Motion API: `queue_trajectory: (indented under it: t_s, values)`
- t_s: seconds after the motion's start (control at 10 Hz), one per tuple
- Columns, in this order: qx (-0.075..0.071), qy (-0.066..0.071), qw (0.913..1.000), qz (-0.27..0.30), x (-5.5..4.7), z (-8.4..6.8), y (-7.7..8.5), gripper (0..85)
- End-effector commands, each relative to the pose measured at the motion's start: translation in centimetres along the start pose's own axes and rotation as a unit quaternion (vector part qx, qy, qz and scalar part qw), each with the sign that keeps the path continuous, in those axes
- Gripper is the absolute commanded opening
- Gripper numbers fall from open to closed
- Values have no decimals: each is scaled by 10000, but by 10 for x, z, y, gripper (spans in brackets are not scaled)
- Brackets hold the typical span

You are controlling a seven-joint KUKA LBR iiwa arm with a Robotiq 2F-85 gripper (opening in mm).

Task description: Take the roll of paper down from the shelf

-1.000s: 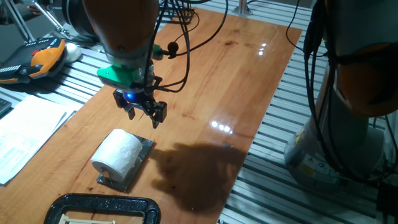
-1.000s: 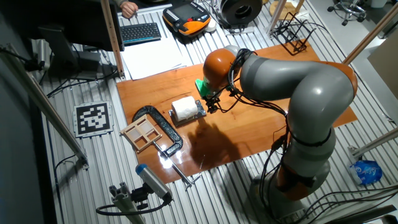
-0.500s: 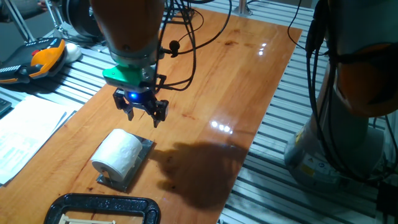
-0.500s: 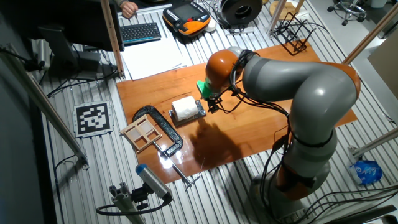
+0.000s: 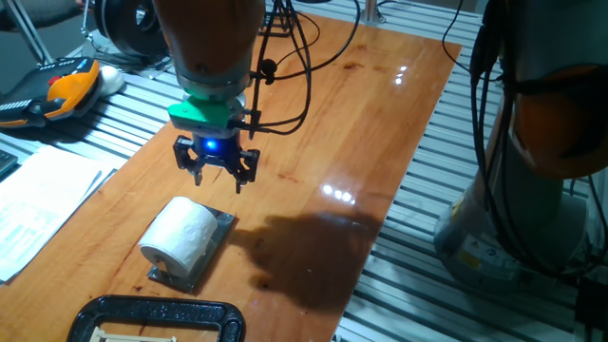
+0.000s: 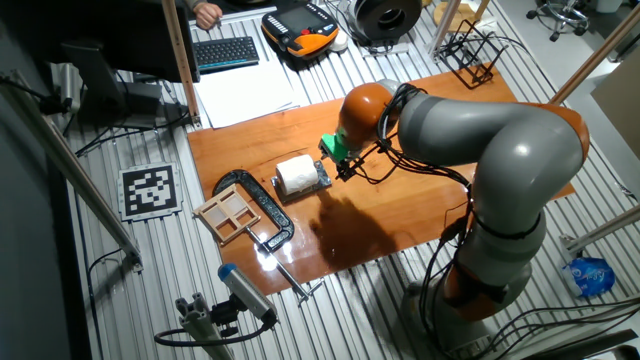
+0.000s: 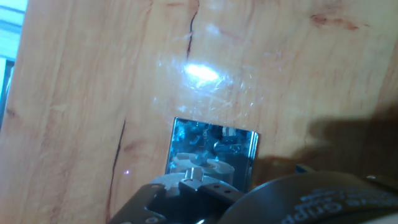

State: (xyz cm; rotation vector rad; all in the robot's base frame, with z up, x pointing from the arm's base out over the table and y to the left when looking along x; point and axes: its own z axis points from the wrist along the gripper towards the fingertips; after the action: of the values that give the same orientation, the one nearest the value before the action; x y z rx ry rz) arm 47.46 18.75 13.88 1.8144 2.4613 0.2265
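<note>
Wooden tabletop (image 5: 380, 114), glossy, light glare patches near the middle.

Roll of paper (image 5: 179, 237) lying on its side on the shelf (image 5: 220, 226); hollow core facing the near-left corner of the board. Same roll (image 6: 296, 174) white and small from the other fixed view, on the shelf (image 6: 322, 181), close to the left end of the board.

Shelf flat on the wood, grey and shiny, edge showing past the roll on the right and at the front. From the hand view, shelf (image 7: 214, 146) as a mirror-like rectangle low in frame, lower part hidden by the hand's own housing; roll not identifiable there.

Gripper (image 5: 218, 174) hanging above the board, just beyond the roll toward the far side, not touching roll or shelf. Blue light lit between the fingers' base; green collar above. Fingers (image 5: 246, 168) spread, nothing between them: released, empty. From the other fixed view, gripper (image 6: 343, 169) just right of the roll, too small to read the jaws.

Black clamp frame (image 5: 157, 317) at the board's near edge, in front of the roll, apart from the shelf. White paper sheets (image 5: 38, 195) off the board to the left, on the slatted metal bench. Orange-and-black handheld unit (image 5: 59, 87) farther back left.
</note>
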Motion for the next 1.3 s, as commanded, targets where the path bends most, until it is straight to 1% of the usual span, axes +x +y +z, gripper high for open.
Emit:
queue_trajectory:
  t_s: [0.0, 0.1, 0.2, 0.3, 0.4, 0.5, 0.6, 0.7, 0.8, 0.9, 1.0, 1.1, 1.2]
  values:
    - [19, -22, 9999, 164, 0, 0, 0, 680]
    - [100, 0, 9992, 387, 0, 0, 0, 680]
    - [159, 107, 9982, 575, 0, 0, 0, 680]
    - [172, 124, 9973, 699, 2, 1, 0, 680]
    - [159, 150, 9966, 795, 11, 5, -1, 680]
    - [188, 240, 9953, 919, 19, 2, 2, 680]
    - [242, 249, 9944, 994, 26, -3, 3, 680]
    - [253, 319, 9933, 1085, 31, -8, 6, 680]
    - [262, 247, 9921, 1200, 42, -12, 12, 680]
    - [276, 138, 9910, 1302, 52, -15, 18, 680]
    - [266, 150, 9903, 1357, 58, -16, 22, 680]
    - [234, 112, 9898, 1399, 65, -13, 26, 680]
    - [224, -14, 9890, 1460, 75, -11, 31, 680]
